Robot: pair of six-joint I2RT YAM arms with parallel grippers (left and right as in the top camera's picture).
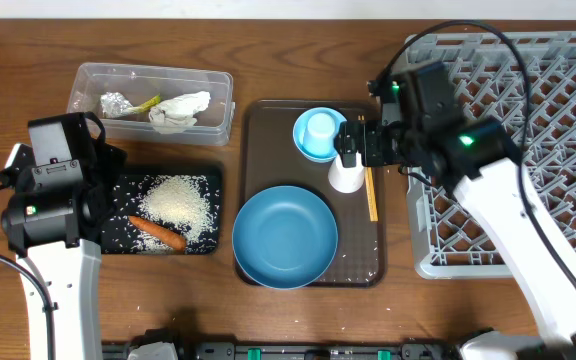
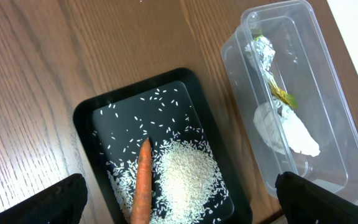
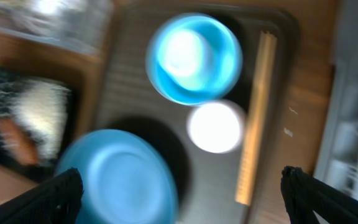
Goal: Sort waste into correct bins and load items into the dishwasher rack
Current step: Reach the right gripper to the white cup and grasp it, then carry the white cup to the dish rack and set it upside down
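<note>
Waste sorting reads as complete; the clear tub (image 1: 223, 100) holds the foil ball (image 1: 114, 102), the yellow-green wrapper (image 1: 146, 103) and the crumpled tissue (image 1: 180, 110); the black tray (image 1: 216, 212) holds the loose rice (image 1: 180, 200) with the carrot (image 1: 158, 233) lying at its near edge.

Rack loading has not begun; the dishwasher rack (image 1: 528, 120) at the right shows bare pegs only. All five items sit on the brown serving tray (image 1: 263, 130): the blue plate (image 1: 285, 238) at the near end; the light-blue cup (image 1: 320, 128) standing inside the small bowl (image 1: 308, 145) at the far end; the white cup (image 1: 345, 178) just beside the bowl; the chopsticks (image 1: 371, 195) along the tray's right edge.

Left gripper (image 2: 185, 202): fingers spread wide, nothing between them, poised over the black tray. Right gripper (image 3: 183, 199): fingers likewise spread wide and empty, positioned above the white cup; the wrist view is blurred, so contact cannot be confirmed. Judged remaining: every item to the rack.
</note>
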